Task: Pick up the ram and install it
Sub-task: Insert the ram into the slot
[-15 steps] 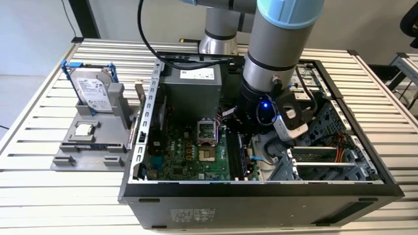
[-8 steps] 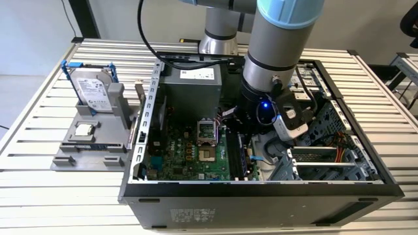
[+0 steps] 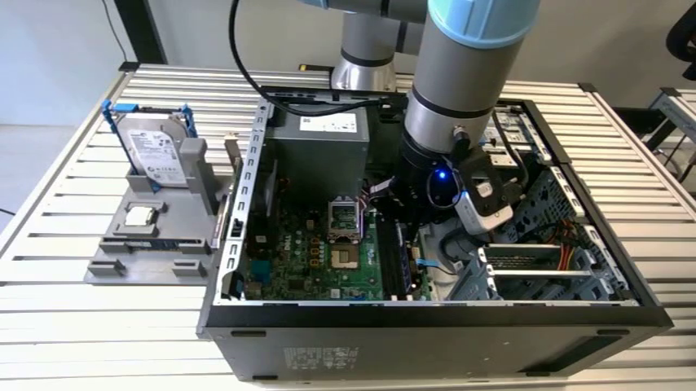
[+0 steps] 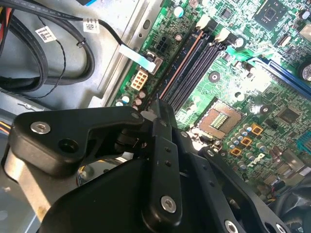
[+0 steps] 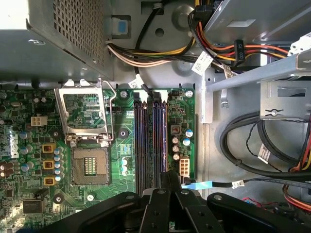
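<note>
My gripper (image 4: 156,108) is deep inside the open computer case (image 3: 435,314), low over the motherboard (image 3: 315,252). Its black fingers (image 5: 168,177) are pressed together near the middle of the black memory slots (image 5: 146,141). The ram (image 4: 180,65) shows edge-on as a thin brownish strip. It runs from between the fingertips along the outermost slot, on the side away from the processor socket (image 5: 90,167). I cannot tell whether it is fully seated. White latches (image 4: 221,35) stand at the slots' far end.
The grey power supply (image 3: 321,147) and cable bundles (image 5: 160,53) crowd the space beyond the slots, with a metal drive cage (image 3: 544,269) beside the arm. On the slatted table, a grey holder (image 3: 147,244) carries a hard drive (image 3: 152,151) and a small silver chip (image 3: 138,216).
</note>
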Controlling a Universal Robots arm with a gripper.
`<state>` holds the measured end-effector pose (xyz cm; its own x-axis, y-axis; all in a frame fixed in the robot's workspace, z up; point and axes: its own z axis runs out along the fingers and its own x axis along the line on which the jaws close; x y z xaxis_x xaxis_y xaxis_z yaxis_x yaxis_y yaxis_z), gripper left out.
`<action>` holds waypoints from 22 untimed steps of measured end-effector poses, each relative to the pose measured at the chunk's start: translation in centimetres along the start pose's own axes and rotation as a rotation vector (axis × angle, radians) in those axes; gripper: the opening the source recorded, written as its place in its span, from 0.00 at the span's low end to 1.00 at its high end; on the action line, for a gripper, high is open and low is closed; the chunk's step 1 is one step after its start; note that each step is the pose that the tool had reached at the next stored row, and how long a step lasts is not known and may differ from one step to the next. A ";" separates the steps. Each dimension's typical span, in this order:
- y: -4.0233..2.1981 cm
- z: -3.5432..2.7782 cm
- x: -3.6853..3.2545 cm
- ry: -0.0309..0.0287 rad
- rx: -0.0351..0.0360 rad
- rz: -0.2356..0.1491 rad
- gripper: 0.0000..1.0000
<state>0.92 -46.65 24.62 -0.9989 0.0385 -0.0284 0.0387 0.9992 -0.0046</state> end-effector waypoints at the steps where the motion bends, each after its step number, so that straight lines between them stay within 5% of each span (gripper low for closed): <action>1: 0.00 0.00 0.00 0.0000 0.0000 -0.001 0.00; 10: -0.01 -0.03 0.00 -0.0002 -0.0037 -0.074 0.00; 16: 0.00 -0.05 -0.05 -0.0005 -0.0296 -0.122 0.00; 22: 0.00 -0.07 -0.14 -0.0001 -0.0335 -0.180 0.00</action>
<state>1.06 -46.65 24.70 -0.9896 -0.1409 -0.0303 -0.1417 0.9896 0.0237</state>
